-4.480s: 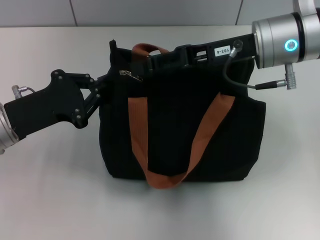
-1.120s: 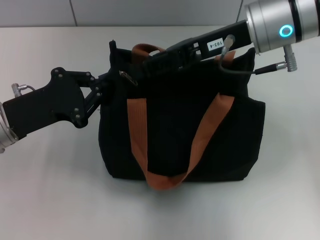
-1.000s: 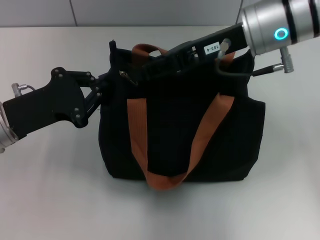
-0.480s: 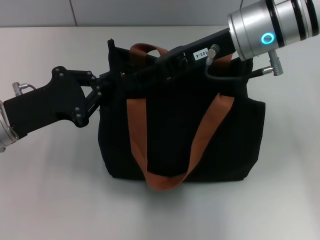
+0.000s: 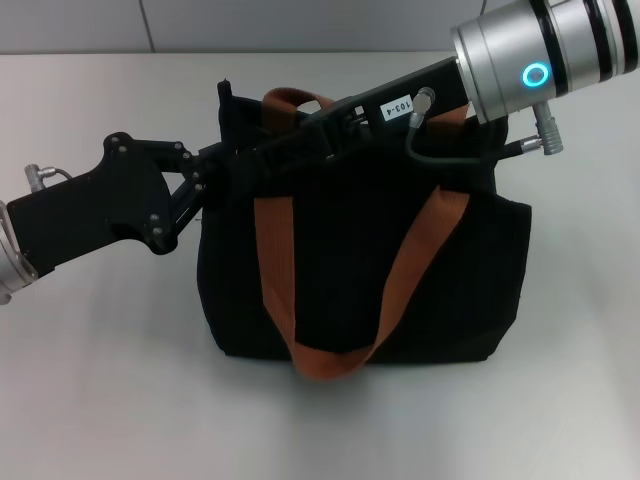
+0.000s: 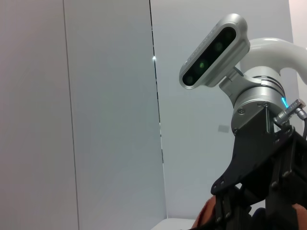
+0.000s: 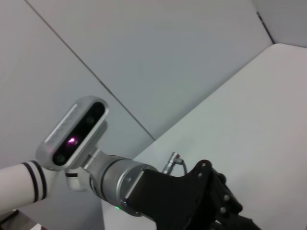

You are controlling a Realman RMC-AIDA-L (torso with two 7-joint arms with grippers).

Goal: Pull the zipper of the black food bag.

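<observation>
Pale grey and bare around its load, the surface [image 5: 110,380] carries the black food bag [image 5: 360,250], which stands upright near the middle of the head view with its two rust-orange handles [image 5: 275,270], one draped down the front face in a long loop and one arching up behind the top edge. From the robot's left, the left hand [image 5: 215,175] reaches in at the bag's upper left corner, its black linkage pressed against the fabric there; how its fingers stand cannot be told, since they merge with the black cloth. From the robot's right, the right arm slants down across the bag's top edge, its silver wrist lit with a blue ring, and the right hand [image 5: 262,158] ends at the left stretch of the zip track, close to the left hand; its fingers too are lost against the black, so their state cannot be told. The zipper pull itself is not visible, hidden where the right hand covers the track. Both wrist views look sideways at grey wall panels and the opposite arm.
</observation>
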